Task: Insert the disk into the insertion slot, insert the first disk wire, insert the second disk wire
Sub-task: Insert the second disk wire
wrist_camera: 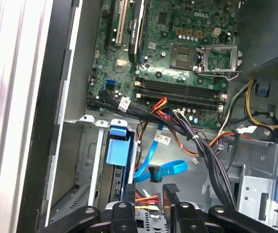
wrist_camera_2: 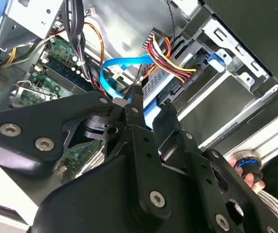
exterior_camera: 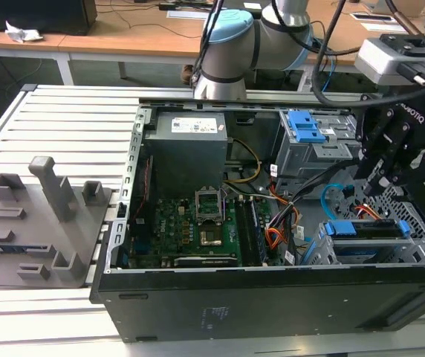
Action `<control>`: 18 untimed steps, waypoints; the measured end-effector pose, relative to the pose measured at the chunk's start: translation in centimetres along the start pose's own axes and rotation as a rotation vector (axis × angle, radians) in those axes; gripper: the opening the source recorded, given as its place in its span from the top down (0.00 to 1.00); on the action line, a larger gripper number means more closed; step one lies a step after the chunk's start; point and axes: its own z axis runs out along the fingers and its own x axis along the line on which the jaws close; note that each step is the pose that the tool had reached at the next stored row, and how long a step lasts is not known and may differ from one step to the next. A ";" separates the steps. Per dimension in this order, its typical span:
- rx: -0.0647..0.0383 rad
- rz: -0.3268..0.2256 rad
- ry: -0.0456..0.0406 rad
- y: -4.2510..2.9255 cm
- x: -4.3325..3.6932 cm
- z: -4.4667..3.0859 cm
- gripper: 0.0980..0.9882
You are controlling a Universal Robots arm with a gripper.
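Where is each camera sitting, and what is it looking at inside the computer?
Exterior view: off the arm, above the open computer case, looking down at the motherboard; the robot arm and gripper show.
First wrist view: rides on the arm, looking into the case past the gripper's black links at the motherboard and blue cable.
Second wrist view: rides on the arm, close behind the gripper, facing the disk in the insertion slot.
Shared: both wrist views see the blue cable.

Disk (exterior_camera: 368, 229) seated flat in grey perforated insertion slot (exterior_camera: 413, 223), blue-railed; multicolour power wire (wrist_camera_2: 170, 65) plugged in; blue data wire (wrist_camera: 159, 167) hanging loose.
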 end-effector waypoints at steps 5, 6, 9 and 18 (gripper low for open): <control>0.000 -0.011 0.0002 1.46 -0.25 0.63 0.70; 0.000 -0.012 0.0004 1.64 -0.28 0.81 0.70; 0.000 -0.019 0.0009 1.70 -0.30 1.39 0.70; 0.001 -0.029 0.0017 1.69 -0.31 1.80 0.86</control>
